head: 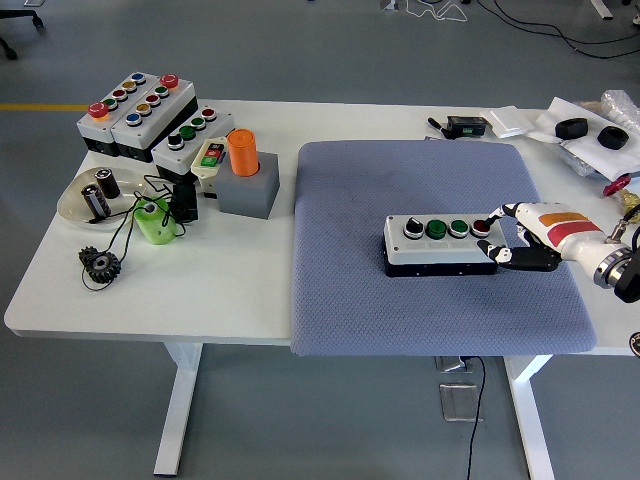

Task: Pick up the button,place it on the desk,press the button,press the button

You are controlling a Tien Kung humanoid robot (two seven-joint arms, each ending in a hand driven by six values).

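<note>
The white worktop (240, 270) fills most of the view, and a large grey-blue mat (430, 310) covers its right half, hanging slightly over the near edge. On the mat, right of its middle, sits the four-button control box (440, 244), grey on top with a black base; its buttons run black, green, green, red from left to right. The right hand (525, 238), white with black fingers and an orange and red mark on its back, comes in from the right edge and rests against the box's right end. One fingertip (488, 222) lies on or just at the red button (481, 227), while the lower fingers curl against the box's right side; the hand presses rather than grips, and whether it holds the box I cannot tell.

At the far left stand three more button boxes (150, 115), side by side, with coloured buttons. Just beside them an orange cylinder (243, 151) stands upright in a grey block (249, 190). Nearer the left edge a clear dish (85, 200) holds small dark cylinders, with a green roll (155, 221) and a black gear (100, 264) close by, linked by thin black cord. Along the far right edge lie a small black device (466, 126), white packets and two black objects (592, 132).
</note>
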